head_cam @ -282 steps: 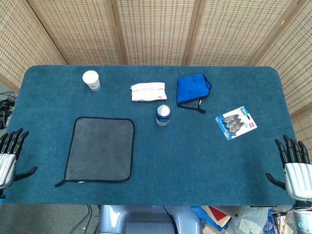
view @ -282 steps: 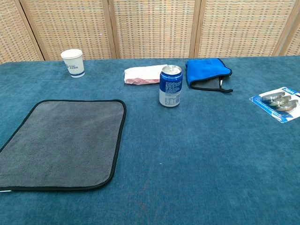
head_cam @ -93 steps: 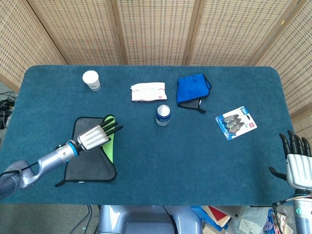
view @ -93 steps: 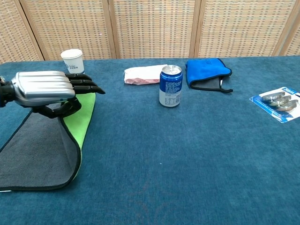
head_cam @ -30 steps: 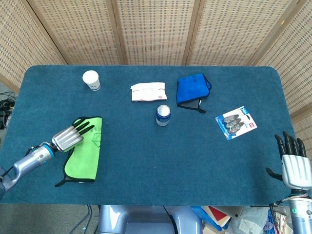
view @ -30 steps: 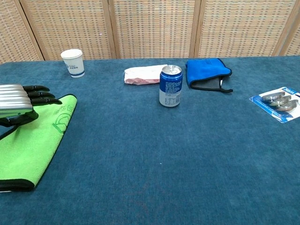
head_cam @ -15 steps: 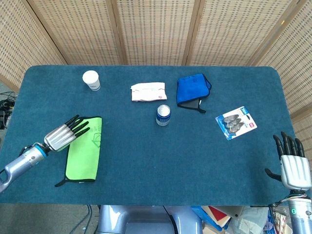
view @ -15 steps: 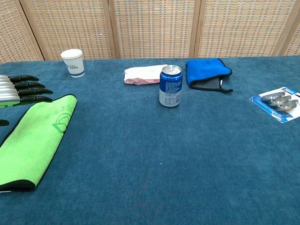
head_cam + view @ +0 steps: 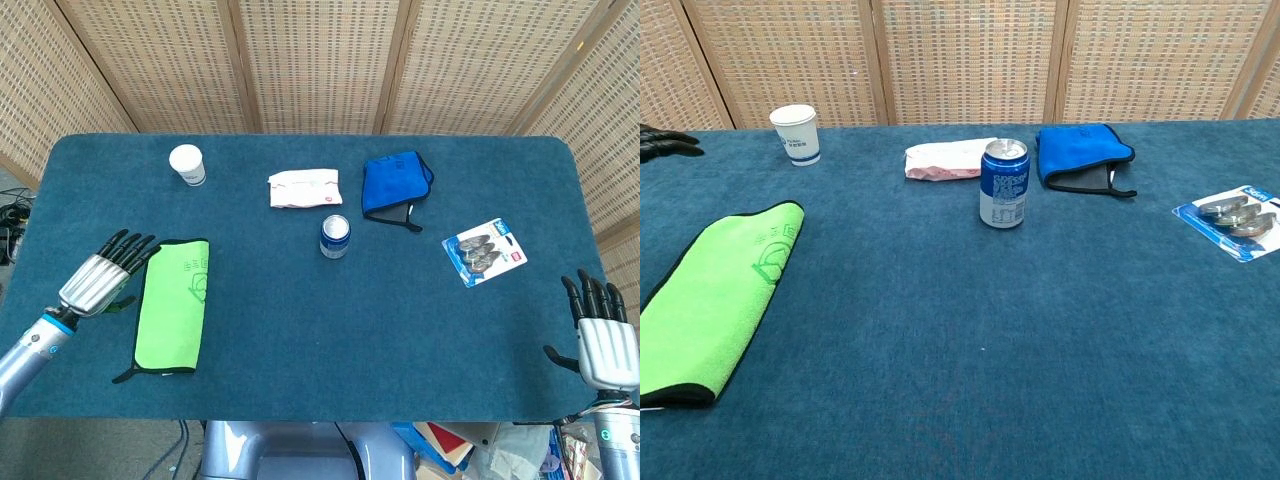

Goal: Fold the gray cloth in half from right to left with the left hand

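Left hand point(image 9: 100, 274) hovers with fingers spread and holds nothing, and just to its right the cloth point(image 9: 173, 305) lies folded in half with the green side up, so the fold looks done and only pulling the arm back seems left.

Green-topped cloth point(image 9: 173, 305), teal table point(image 9: 330, 330)
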Available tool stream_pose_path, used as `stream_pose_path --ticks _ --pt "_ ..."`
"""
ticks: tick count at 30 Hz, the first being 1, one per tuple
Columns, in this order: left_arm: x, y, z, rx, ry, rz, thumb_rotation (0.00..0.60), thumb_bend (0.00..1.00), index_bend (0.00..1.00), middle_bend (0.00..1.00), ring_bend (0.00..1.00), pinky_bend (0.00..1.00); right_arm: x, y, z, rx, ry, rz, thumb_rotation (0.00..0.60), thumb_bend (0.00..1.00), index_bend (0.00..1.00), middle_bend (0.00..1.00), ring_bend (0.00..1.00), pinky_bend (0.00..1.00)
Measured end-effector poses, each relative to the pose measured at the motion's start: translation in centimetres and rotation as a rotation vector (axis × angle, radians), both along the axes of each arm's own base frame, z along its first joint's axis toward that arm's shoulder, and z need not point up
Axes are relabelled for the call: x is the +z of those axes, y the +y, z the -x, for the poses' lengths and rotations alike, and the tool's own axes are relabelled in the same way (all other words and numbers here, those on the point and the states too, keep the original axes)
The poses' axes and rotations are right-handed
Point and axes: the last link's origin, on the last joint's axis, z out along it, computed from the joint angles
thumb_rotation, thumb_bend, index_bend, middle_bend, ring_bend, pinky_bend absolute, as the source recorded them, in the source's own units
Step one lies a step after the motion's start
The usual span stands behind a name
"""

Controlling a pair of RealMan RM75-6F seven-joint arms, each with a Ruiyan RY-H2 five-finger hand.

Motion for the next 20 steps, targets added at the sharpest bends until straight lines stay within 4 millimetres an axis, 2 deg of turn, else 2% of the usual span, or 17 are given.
stream_pose_path --ticks 5,12,15,20 --pt "1.7 -2.5 0.3 0.192 -0.158 -0.104 0.600 0.23 0.00 0.00 0.00 0.00 0.0 0.1 -0.2 0.012 -0.003 -0.005 0.600 0.00 0.00 0.00 0.00 0.00" --pt "3.7 -7.5 -0.6 0.433 -0.305 -0.288 0.600 0.22 0.00 0.00 0.00 0.00 0.2 0.3 -0.6 0.032 -0.017 0.003 0.600 0.00 0.00 0.00 0.00 0.00" --pt "5.2 -9.6 -0.6 0.491 -0.307 -0.377 0.600 0.22 0.00 0.00 0.00 0.00 0.3 0.4 -0.6 0.036 -0.017 0.009 0.600 0.00 0.00 0.00 0.00 0.00" --pt "6.4 -11.3 -0.7 0.502 -0.296 -0.450 0.600 0.22 0.00 0.00 0.00 0.00 0.4 0.4 -0.6 0.039 -0.014 0.017 0.600 0.00 0.00 0.00 0.00 0.00"
